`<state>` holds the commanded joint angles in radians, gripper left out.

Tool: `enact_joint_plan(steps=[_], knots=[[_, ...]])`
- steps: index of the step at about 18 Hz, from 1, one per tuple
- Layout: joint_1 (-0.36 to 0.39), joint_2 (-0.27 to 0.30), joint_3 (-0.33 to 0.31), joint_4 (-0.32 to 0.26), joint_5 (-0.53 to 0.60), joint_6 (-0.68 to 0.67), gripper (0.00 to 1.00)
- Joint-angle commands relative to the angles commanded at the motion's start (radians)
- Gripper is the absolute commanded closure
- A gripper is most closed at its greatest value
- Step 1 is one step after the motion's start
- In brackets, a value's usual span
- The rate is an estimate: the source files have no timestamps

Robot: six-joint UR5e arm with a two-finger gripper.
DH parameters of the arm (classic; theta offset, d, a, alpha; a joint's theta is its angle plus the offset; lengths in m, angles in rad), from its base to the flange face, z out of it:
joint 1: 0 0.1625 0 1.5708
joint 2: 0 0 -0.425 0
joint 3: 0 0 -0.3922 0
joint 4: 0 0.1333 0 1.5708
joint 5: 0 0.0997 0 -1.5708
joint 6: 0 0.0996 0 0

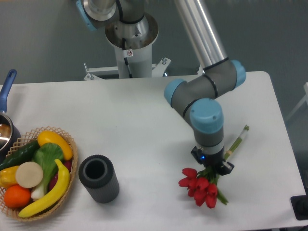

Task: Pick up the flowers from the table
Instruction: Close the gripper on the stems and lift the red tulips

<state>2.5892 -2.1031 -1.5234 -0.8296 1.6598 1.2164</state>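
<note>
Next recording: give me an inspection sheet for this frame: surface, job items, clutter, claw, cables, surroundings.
Surface: large white table, no spills seen.
Job items: bunch of red tulips with green stems at the table's front right part.
Clutter: woven basket of produce at left; dark grey ribbed cylinder beside it; blue-handled pot at the left edge.
Claw: claw down over the stems; closure cannot be judged.
Cables: black cable at the robot's base.
Surroundings: grey wall, robot pedestal behind.
</note>
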Motion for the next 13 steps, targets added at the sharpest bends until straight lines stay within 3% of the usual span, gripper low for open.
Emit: enact_joint_plan(steps=[4, 6, 13], knots=[[0.034, 0.006, 0.132, -0.224, -0.035, 0.063, 1.0], [0.032, -0.006, 0.193, -0.285, -0.037, 0.063, 0.99], [0.038, 0.003, 0.198, -0.292, -0.063, 0.055, 0.99]])
